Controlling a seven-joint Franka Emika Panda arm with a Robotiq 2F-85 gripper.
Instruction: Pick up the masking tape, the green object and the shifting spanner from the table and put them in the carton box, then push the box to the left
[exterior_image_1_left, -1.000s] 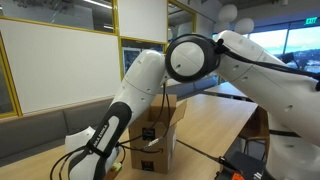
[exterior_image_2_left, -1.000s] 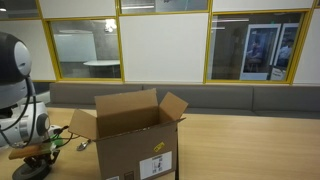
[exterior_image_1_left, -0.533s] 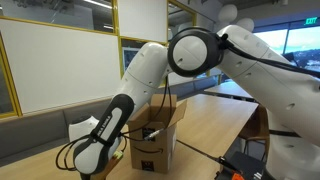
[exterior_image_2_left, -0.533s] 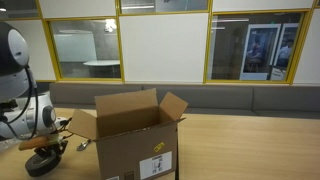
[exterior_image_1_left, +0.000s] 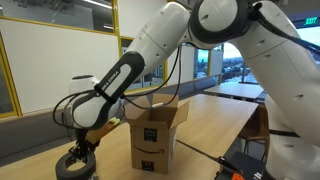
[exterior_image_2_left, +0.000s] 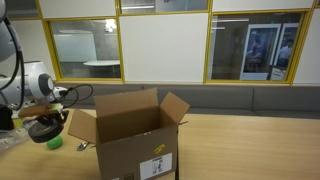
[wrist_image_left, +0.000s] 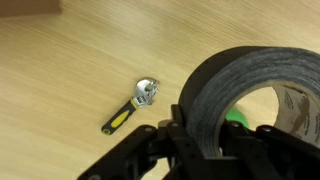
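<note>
Gripper (wrist_image_left: 205, 138) clamped on 1 wall of the masking tape (wrist_image_left: 215, 85), held above the table (wrist_image_left: 60, 70). Roll is light, stiff (smooth, may pivot), so pinching through the wall suits. Shifting spanner (wrist_image_left: 135, 105) lies below the gripper, carton box (exterior_image_2_left: 135, 140) beside it.

an office: yellow-framed glass partitions (exterior_image_2_left: 160, 45), a long grey bench (exterior_image_2_left: 250, 100) (a meeting table (exterior_image_2_left: 100, 66) behind the glass).
</note>
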